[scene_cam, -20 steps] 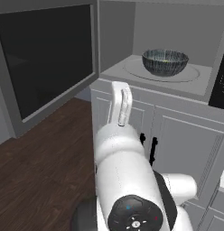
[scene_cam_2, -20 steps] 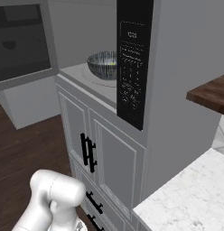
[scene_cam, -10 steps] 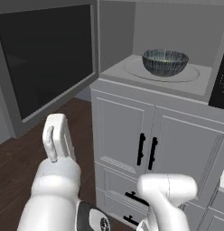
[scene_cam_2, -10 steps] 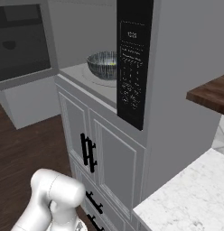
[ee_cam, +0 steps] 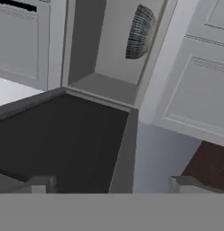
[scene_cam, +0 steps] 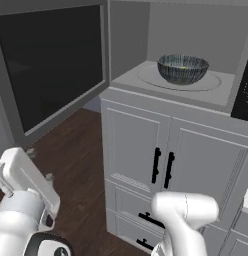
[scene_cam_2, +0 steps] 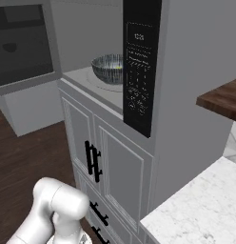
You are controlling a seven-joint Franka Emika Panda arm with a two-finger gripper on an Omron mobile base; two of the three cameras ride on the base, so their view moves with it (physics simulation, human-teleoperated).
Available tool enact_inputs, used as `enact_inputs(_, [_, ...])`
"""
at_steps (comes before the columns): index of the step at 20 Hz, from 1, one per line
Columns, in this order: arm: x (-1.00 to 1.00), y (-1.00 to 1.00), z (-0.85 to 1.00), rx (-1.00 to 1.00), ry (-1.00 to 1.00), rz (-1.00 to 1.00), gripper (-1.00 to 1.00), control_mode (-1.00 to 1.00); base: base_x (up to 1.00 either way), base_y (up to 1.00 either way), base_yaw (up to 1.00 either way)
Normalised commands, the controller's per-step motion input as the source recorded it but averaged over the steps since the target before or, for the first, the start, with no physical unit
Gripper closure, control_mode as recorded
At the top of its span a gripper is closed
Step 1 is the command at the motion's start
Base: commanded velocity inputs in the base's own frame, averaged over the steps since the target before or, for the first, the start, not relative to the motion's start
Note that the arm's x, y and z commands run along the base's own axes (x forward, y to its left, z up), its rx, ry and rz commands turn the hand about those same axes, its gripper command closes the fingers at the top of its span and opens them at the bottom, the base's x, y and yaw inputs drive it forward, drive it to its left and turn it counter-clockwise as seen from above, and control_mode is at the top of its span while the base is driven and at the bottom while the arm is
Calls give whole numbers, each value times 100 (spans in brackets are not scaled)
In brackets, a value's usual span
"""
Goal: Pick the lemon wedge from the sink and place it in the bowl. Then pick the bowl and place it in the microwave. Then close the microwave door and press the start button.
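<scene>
The bowl (scene_cam: pixel 183 68) sits upright on the round turntable (scene_cam: pixel 214 82) inside the microwave (scene_cam: pixel 146 30), its mouth facing up; a speck of yellow, the lemon (scene_cam: pixel 182 65), shows inside it. In the right base view the bowl (scene_cam_2: pixel 107 68) lies at about 9 o'clock from the dark control strip (scene_cam_2: pixel 140 71). The door (scene_cam: pixel 52 67) stands swung open to the left, hinged at the microwave's left edge, its long axis running level and its black pane facing the room. Below are grey cabinets (scene_cam: pixel 166 165) with black handles. In the hand view the gripper (ee_cam: pixel 107 184) has its fingers (ee_cam: pixel 40 182) spread wide with nothing between them, in front of the door, near its lower edge; the bowl (ee_cam: pixel 140 32) appears at 12 o'clock, turned on its side by the camera's roll. Compared with a second ago, the arm has dropped from the middle of the left base view to 7 o'clock, at the lower left corner. The bowl and door have not moved.
</scene>
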Motion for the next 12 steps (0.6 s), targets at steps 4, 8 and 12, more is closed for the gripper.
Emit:
enact_inputs(4, [51, 80, -48, 0, 0, -4, -100, -100, 0, 0, 0])
enact_inputs(8, [62, 84, -47, 0, 0, -4, -100, -100, 0, 0, 0])
enact_inputs(12, [65, 81, -30, 0, 0, -4, -100, -100, 0, 0, 0])
